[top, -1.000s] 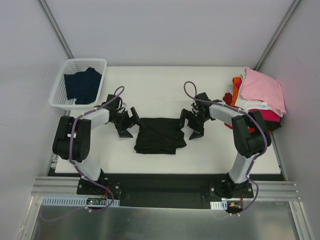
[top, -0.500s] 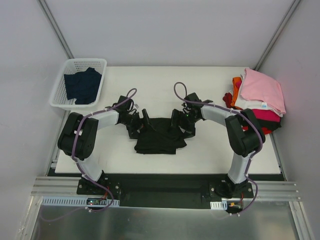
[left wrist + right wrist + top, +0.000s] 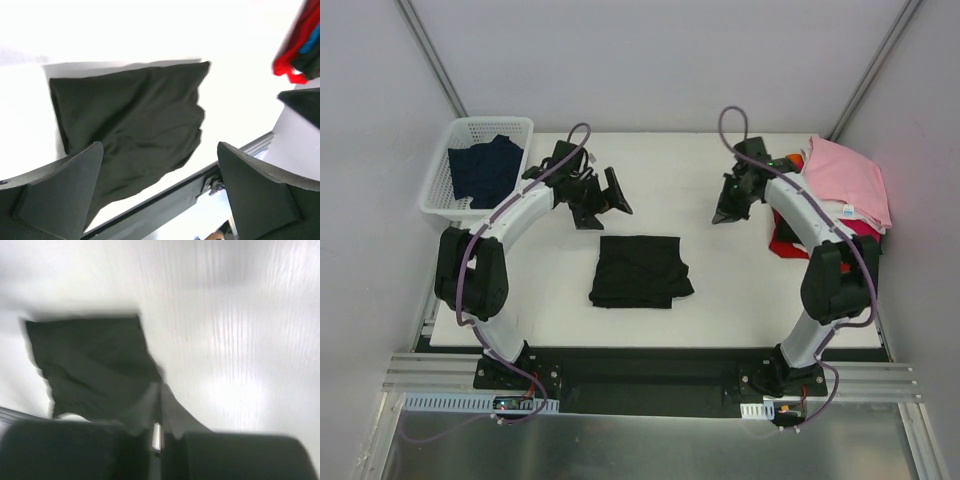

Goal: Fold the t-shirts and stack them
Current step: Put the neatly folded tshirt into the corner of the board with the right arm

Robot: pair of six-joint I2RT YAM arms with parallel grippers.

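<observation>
Both arms have lifted away from the black t-shirt (image 3: 640, 271). The left claw (image 3: 603, 203) is wide open and the right claw (image 3: 727, 209) is closed, empty. The fold seems done; stacking comes next.

The black t-shirt (image 3: 640, 270) in the middle of the table (image 3: 650, 165) is soft, dull cloth with small wrinkles (no shine on it at all). The table top is white, smooth and matt, with a faint grain in the right wrist view. The basket (image 3: 435, 190) at the far left corner is white plastic, made like a net with holes. The dark navy t-shirt (image 3: 485, 170) in it is matt cloth. The pile of t-shirts (image 3: 845, 175) at the right edge is soft cloth too. The left gripper (image 3: 605, 200) has fingers (image 3: 60, 192) of smooth, dull black plastic. The rail (image 3: 420, 375) along the near edge is grey metal, and the metal sheet (image 3: 650, 445) below it shines a little.
</observation>
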